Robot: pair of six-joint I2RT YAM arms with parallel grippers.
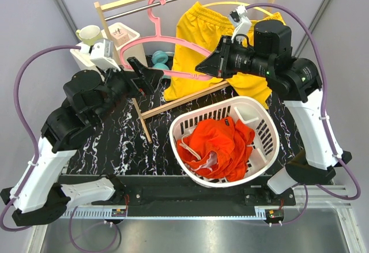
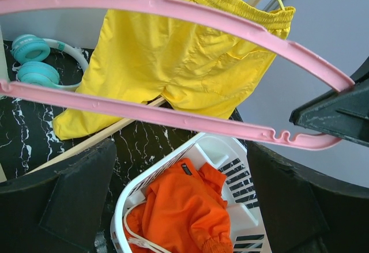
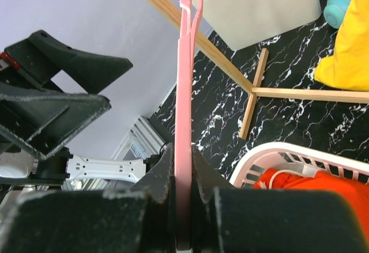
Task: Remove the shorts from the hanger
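The orange-red shorts (image 1: 219, 143) with a white drawstring lie crumpled in the white basket (image 1: 271, 143); they also show in the left wrist view (image 2: 184, 207). The yellow shorts (image 1: 207, 34) hang on a yellow hanger at the back right, behind the pink hanger (image 2: 173, 51). A bare pink hanger (image 1: 181, 75) hangs from the rail. My right gripper (image 1: 202, 68) is shut on the hanger's right end, which stands edge-on between the jaws (image 3: 183, 161). My left gripper (image 1: 151, 77) is open beside the hanger's left part, and in its own view (image 2: 180, 149) its fingers stand wide apart below the bottom bar.
The wooden rack's metal rail (image 1: 173, 2) crosses the back, and its foot bar (image 1: 184, 100) lies on the black marble table beside the basket. Teal headphones (image 1: 158, 60) lie behind the pink hanger. A white bin (image 1: 124, 34) and a mug (image 1: 89, 34) stand at the back left.
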